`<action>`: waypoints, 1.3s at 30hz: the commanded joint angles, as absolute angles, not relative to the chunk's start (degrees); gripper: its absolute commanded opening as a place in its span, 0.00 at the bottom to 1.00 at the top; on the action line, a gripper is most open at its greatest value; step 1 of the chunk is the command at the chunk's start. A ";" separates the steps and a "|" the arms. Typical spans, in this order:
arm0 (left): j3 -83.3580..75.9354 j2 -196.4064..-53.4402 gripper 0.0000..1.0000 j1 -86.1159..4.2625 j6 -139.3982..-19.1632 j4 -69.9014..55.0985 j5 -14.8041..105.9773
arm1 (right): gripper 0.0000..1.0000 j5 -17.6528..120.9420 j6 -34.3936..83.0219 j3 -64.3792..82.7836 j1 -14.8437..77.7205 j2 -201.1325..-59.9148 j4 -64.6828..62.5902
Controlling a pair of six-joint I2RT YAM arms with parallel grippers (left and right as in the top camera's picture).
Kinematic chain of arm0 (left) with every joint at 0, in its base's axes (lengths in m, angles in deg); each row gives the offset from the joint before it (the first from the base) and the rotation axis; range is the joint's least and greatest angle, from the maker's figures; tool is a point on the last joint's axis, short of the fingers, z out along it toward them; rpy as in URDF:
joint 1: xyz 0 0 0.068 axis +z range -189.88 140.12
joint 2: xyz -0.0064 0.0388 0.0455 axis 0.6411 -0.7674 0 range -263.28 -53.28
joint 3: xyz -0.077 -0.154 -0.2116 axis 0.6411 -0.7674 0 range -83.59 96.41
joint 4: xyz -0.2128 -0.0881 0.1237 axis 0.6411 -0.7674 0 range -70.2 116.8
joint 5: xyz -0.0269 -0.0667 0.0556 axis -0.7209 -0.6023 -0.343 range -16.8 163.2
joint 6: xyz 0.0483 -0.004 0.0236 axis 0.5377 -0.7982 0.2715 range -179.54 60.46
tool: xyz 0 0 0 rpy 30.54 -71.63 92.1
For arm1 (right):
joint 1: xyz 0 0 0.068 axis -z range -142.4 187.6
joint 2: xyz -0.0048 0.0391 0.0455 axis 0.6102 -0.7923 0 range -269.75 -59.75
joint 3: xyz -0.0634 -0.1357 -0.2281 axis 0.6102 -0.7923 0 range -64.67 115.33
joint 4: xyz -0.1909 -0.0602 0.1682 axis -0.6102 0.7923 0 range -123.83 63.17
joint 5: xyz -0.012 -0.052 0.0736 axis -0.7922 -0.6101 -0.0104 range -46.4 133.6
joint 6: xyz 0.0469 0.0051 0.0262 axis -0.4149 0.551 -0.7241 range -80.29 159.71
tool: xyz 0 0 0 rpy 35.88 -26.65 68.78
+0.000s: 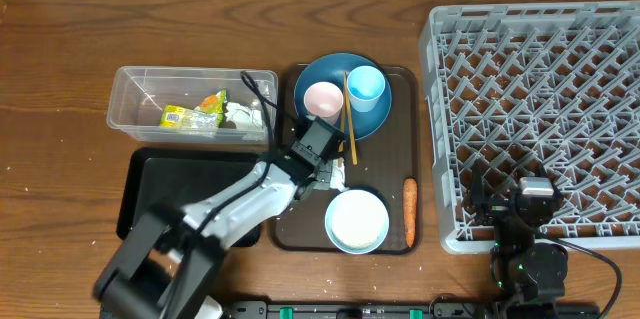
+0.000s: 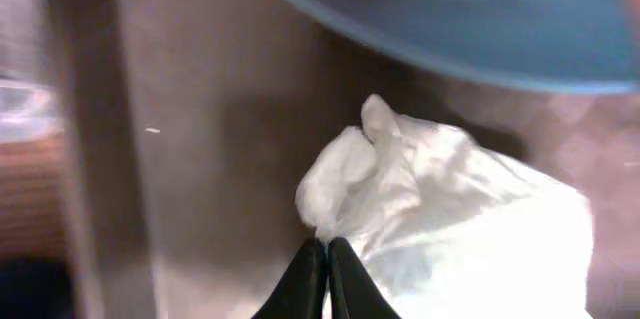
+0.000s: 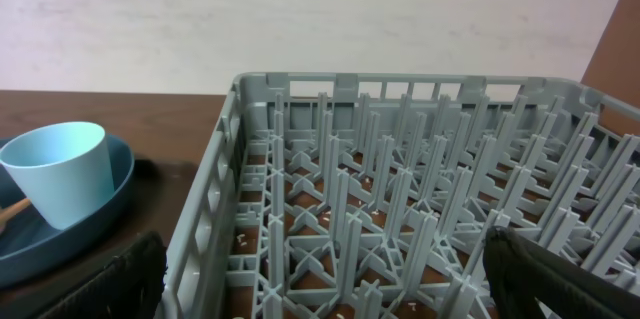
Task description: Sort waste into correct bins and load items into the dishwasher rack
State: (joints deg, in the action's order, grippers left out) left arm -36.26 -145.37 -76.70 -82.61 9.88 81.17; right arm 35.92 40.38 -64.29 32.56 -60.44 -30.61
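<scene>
The tips of our left tool (image 2: 326, 259) meet at the edge of the crumpled white tissue (image 2: 440, 224), just beside the dark blue plate (image 2: 470, 34); we cannot tell if a fold is caught; the right tool (image 3: 322, 249), wide, hangs well apart.

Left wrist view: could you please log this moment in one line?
left gripper: shut on crumpled white tissue | place: brown tray | right gripper: open at dishwasher rack

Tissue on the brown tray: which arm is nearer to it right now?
Left. The left fingers are shut on the tissue at its edge; the right fingers stand open at the rack's near edge, well off to the side.
</scene>
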 commanded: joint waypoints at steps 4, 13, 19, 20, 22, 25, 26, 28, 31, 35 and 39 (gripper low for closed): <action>-36.47 -133.83 0.06 -76.43 -82.24 8.08 83.97 | 0.99 35.48 40.64 -64.36 32.76 -60.37 -30.39; -36.47 -122.42 0.06 -76.43 -82.26 4.78 102.26 | 0.99 35.48 40.64 -64.36 32.76 -60.37 -30.39; -36.47 -118.25 0.06 -76.43 -81.61 5.75 110.24 | 0.99 35.48 40.64 -64.36 32.76 -60.37 -30.39; -36.47 -117.70 0.06 -76.43 -81.61 6.16 114.11 | 0.99 35.48 40.64 -64.36 32.76 -60.37 -30.39; -36.47 -116.63 0.06 -76.26 -81.65 6.73 116.80 | 0.99 35.48 40.64 -64.36 32.76 -60.37 -30.39; -36.47 -115.84 0.06 -76.21 -81.65 5.59 105.98 | 0.99 35.48 40.64 -64.36 32.76 -60.37 -30.39; -36.50 -115.91 0.06 -76.21 -81.65 4.67 100.43 | 0.99 35.48 40.64 -64.36 32.76 -60.37 -30.39; -36.50 -116.58 0.07 -76.21 -81.67 2.90 92.43 | 0.99 35.48 40.64 -64.36 32.76 -60.37 -30.39; -36.50 -118.97 0.17 -76.21 -81.85 -0.02 88.64 | 0.99 35.48 40.64 -64.36 32.76 -60.37 -30.39; -36.50 -124.19 0.53 -76.17 -81.87 -1.66 88.64 | 0.99 35.48 40.64 -64.36 32.76 -60.37 -30.39; -36.50 -130.09 0.54 -76.17 -81.87 -1.58 88.62 | 0.99 35.48 40.64 -64.36 32.76 -60.40 -30.39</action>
